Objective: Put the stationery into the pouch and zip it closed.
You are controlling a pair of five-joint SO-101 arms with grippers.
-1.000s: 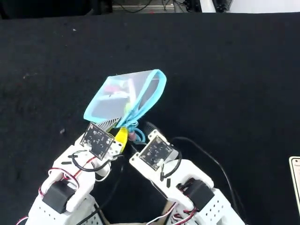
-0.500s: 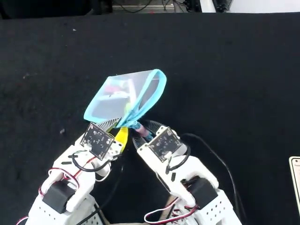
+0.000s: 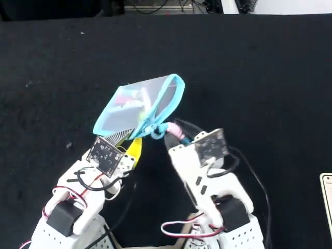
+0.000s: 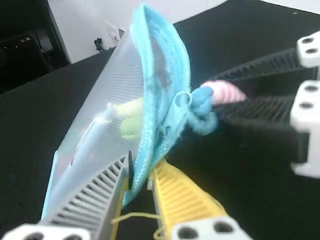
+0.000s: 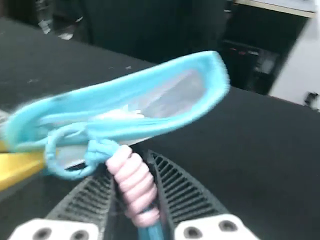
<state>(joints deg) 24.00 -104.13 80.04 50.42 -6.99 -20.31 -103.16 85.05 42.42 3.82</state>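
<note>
The translucent pouch (image 3: 137, 106) with a blue zipper rim is held tilted above the black table, its mouth partly agape. Pink and pale green stationery (image 3: 128, 100) shows through its side. My left gripper (image 3: 133, 141), with one yellow finger (image 4: 180, 200), is shut on the pouch's near corner (image 4: 137, 170). My right gripper (image 3: 175, 133) is shut on the pink coiled zipper pull (image 5: 132, 182), which hangs from a blue cord loop (image 5: 75, 150) at the zipper's near end. In the left wrist view the right gripper's black fingers (image 4: 260, 107) hold that pull (image 4: 225, 92) beside the pouch (image 4: 100, 135).
A white card (image 3: 327, 194) lies at the table's right edge. Black cloth (image 3: 259, 78) spreads open around and behind the pouch. The arms' cables (image 3: 249, 171) trail beside the right arm.
My right arm has swung to the right and forward with the pink pull in its grip, drawing the cord out from the pouch. The left gripper and pouch have barely moved.
</note>
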